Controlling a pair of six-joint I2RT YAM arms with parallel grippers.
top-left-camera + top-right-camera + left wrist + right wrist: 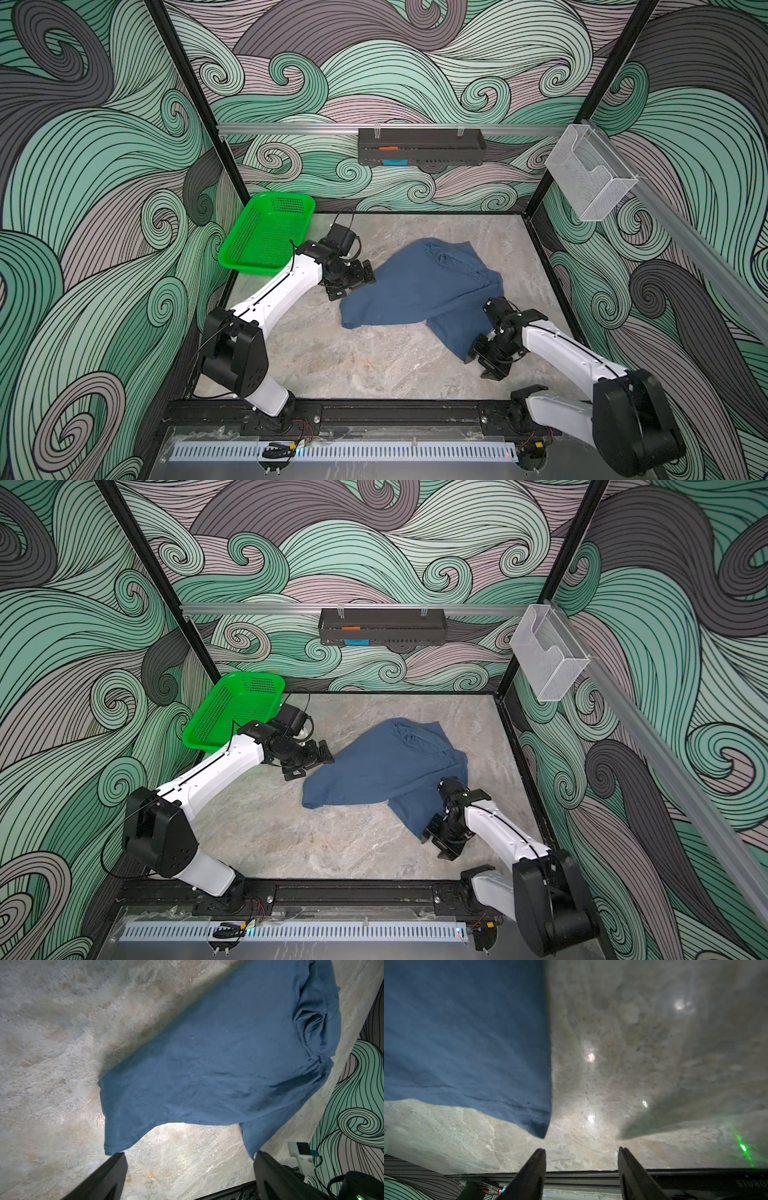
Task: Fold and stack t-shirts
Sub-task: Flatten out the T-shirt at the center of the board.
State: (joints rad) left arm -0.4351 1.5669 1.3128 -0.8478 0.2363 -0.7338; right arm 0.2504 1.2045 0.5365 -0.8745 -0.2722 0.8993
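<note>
Loosely spread t-shirt (pixel 419 286) on grey marbled tabletop (pixel 374 365), swirl-print walls (pixel 415 62), green basket (pixel 266 237), L tool (pixel 189 1154) & R tool (pixel 581 1149) gaping, empty.

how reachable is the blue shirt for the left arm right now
Likely yes: the left arm has its jaws open right beside the shirt, a cloth corner by one tip, with only bare table between.

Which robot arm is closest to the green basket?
The left arm, just beside the basket; the right arm is across the t-shirt, far from it.
</note>
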